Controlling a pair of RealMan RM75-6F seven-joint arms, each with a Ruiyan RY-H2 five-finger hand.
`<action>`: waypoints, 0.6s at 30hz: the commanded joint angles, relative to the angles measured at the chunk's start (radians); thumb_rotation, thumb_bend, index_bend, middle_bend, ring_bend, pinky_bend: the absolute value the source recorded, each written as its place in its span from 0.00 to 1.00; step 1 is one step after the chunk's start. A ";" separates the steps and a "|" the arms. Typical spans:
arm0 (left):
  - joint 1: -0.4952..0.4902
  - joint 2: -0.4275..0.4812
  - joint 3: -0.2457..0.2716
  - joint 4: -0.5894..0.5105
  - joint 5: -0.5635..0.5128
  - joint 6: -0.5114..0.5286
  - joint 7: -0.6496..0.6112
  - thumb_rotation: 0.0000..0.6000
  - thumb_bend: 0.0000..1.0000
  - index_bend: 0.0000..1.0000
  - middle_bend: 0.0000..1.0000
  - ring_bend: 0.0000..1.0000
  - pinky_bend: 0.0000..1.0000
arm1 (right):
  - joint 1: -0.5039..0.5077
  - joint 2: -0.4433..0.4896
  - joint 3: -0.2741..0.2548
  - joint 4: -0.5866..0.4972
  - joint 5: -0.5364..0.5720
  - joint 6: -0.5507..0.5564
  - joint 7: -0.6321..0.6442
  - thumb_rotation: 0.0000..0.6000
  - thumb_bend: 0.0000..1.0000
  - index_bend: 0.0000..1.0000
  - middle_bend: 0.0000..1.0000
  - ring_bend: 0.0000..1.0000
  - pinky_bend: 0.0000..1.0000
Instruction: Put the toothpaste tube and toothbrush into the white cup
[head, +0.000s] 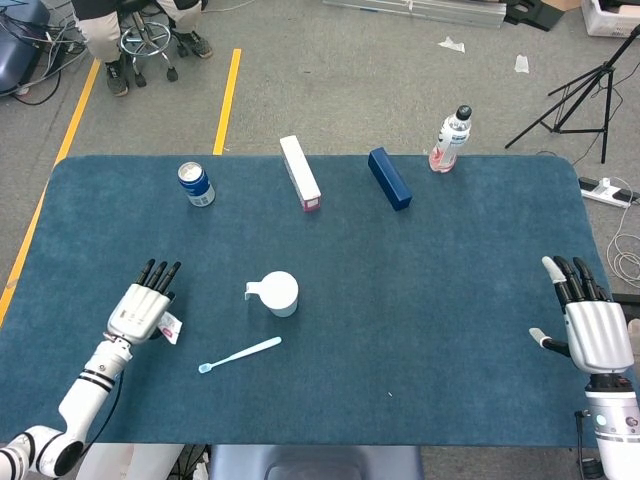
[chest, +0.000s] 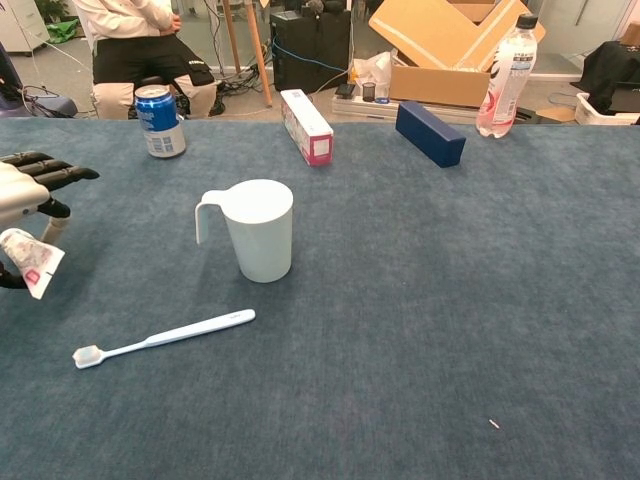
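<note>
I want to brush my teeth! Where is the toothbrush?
The toothbrush lies flat on the blue table, just in front of the white cup, right of the left hand.

Left hand (head: 141, 309) has the tube (chest: 28, 262) in its grip, well left of the cup (head: 280, 293). Bare cloth ahead of its fingertips, right across to the cup. The toothbrush (head: 240, 353) lies below that lane, out of the way. The can (head: 196, 184) stands well beyond the fingertips. Two boxes (head: 300, 172) (head: 389, 178) and the bottle (head: 451, 139) line the far edge. Right hand (head: 595, 328) sits open at the right edge, open table (head: 450, 300) from its thumb over to the cup.
</note>
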 joint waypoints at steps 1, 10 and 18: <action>0.009 0.004 -0.015 -0.018 -0.017 0.015 -0.017 1.00 0.04 0.65 0.00 0.00 0.00 | 0.000 0.000 0.000 0.000 0.000 0.000 0.000 1.00 0.00 0.02 0.11 0.03 0.35; 0.029 0.012 -0.047 -0.065 -0.053 0.059 -0.054 1.00 0.04 0.66 0.00 0.00 0.00 | 0.000 -0.002 -0.001 0.001 0.001 -0.002 -0.001 1.00 0.00 0.02 0.11 0.03 0.35; 0.050 0.019 -0.093 -0.126 -0.109 0.097 -0.115 1.00 0.04 0.66 0.00 0.00 0.00 | 0.000 -0.001 -0.001 0.000 0.001 -0.002 0.001 1.00 0.00 0.02 0.11 0.03 0.35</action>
